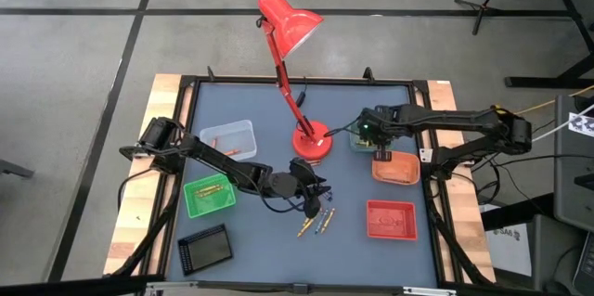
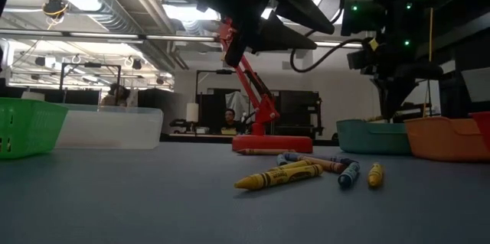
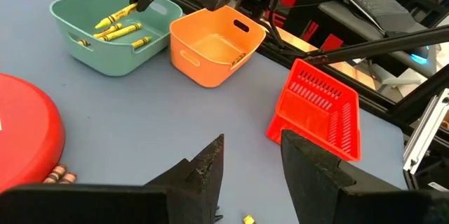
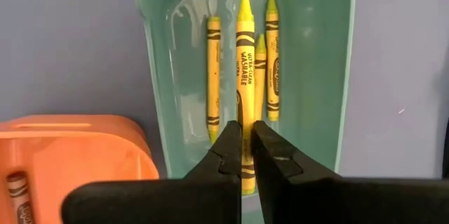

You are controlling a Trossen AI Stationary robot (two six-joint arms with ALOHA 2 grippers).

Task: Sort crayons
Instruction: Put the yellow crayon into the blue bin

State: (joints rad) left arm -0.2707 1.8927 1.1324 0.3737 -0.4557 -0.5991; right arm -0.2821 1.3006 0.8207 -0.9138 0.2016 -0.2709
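Observation:
Several loose crayons (image 1: 317, 222), yellow and blue, lie on the blue table in front of the red lamp; they also show in the low view (image 2: 280, 175). My left gripper (image 3: 252, 164) is open and empty above them (image 1: 314, 203). My right gripper (image 4: 246, 150) is shut on a yellow crayon (image 4: 244, 55) over the teal tray (image 1: 364, 140), where three more yellow crayons (image 4: 270, 55) lie. The orange tray (image 1: 396, 168) holds a brown crayon (image 4: 19, 197). Two brown crayons (image 3: 59, 176) lie by the lamp base. My right gripper pinches the yellow crayon between its two fingers, on the wrapped shaft near its blunt end (image 4: 244, 129). The fingers come from above, and the crayon's pointed end (image 4: 244, 3) reaches out past them. The crayon is over the teal tray's inside; whether it touches the floor I cannot tell.
The red desk lamp's base (image 1: 311, 140) stands mid-table with its arm leaning to the far side. A red tray (image 1: 391, 219) is at the near right, a green tray (image 1: 209, 194) and a clear tray (image 1: 227, 138) at the left, a black tray (image 1: 204, 248) at the near left.

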